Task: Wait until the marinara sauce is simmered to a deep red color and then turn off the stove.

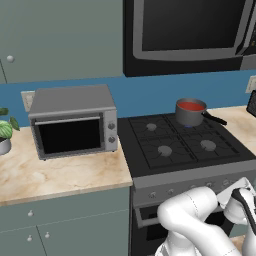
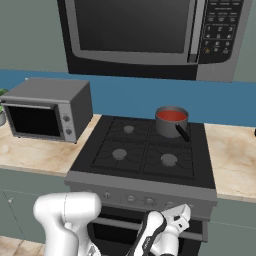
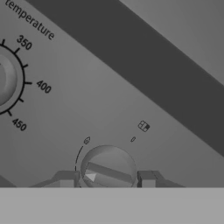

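One burner knob (image 3: 108, 168) between closed claw (image 3: 107, 178) fingertips.

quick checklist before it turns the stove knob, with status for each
1. Sauce deep red: ok, it looks red in both base views.
2. Saucepan seated on the back right burner of the stove: ok.
3. End effector lined up on a burner knob, not the temperature dial: ok, its fingertips sit either side of the knob.
4. End effector shut on the knob: ok, the fingertips hug its sides.
5. Knob is the one for the saucepan's burner: cannot tell, the small icon above it is too fine to read.
6. Flame at that burner: yes, a small blue one.
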Robot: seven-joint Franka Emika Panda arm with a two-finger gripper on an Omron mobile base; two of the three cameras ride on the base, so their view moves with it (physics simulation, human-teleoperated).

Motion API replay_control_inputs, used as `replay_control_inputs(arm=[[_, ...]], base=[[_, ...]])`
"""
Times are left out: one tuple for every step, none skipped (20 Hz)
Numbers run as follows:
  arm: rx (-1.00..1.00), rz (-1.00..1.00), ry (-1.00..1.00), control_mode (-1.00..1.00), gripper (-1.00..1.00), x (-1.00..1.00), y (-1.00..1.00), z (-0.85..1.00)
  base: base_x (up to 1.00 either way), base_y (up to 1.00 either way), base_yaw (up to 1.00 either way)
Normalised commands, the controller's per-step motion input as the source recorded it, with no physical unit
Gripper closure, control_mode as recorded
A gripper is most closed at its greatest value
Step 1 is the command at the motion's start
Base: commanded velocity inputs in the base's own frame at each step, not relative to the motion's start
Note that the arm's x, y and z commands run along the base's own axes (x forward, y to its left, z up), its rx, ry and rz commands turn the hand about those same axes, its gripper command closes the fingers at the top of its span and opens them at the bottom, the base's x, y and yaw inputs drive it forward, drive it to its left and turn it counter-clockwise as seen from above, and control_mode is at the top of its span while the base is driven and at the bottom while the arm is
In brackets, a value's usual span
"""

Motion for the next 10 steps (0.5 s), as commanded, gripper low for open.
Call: replay_control_inputs(arm=[[0.00, 0.00, 0.00, -1.00, 1.00, 0.00, 0.00, 0.00], [0.00, 0.00, 0.00, -1.00, 1.00, 0.00, 0.00, 0.00], [0.00, 0.00, 0.00, -1.00, 1.00, 0.00, 0.00, 0.00], [0.00, 0.00, 0.00, -1.00, 1.00, 0.00, 0.00, 0.00], [0.00, 0.00, 0.00, -1.00, 1.00, 0.00, 0.00, 0.00], [0.00, 0.00, 0.00, -1.00, 1.00, 0.00, 0.00, 0.00], [0.00, 0.00, 0.00, -1.00, 1.00, 0.00, 0.00, 0.00], [0.00, 0.00, 0.00, -1.00, 1.00, 0.00, 0.00, 0.00], [0.00, 0.00, 0.00, -1.00, 1.00, 0.00, 0.00, 0.00], [0.00, 0.00, -0.02, -1.00, 1.00, 0.00, 0.00, 0.00]], base=[[0.00, 0.00, 0.00], [0.00, 0.00, 0.00], [0.00, 0.00, 0.00], [0.00, 0.00, 0.00], [0.00, 0.00, 0.00], [0.00, 0.00, 0.00], [0.00, 0.00, 0.00], [0.00, 0.00, 0.00], [0.00, 0.00, 0.00], [0.00, 0.00, 0.00]])
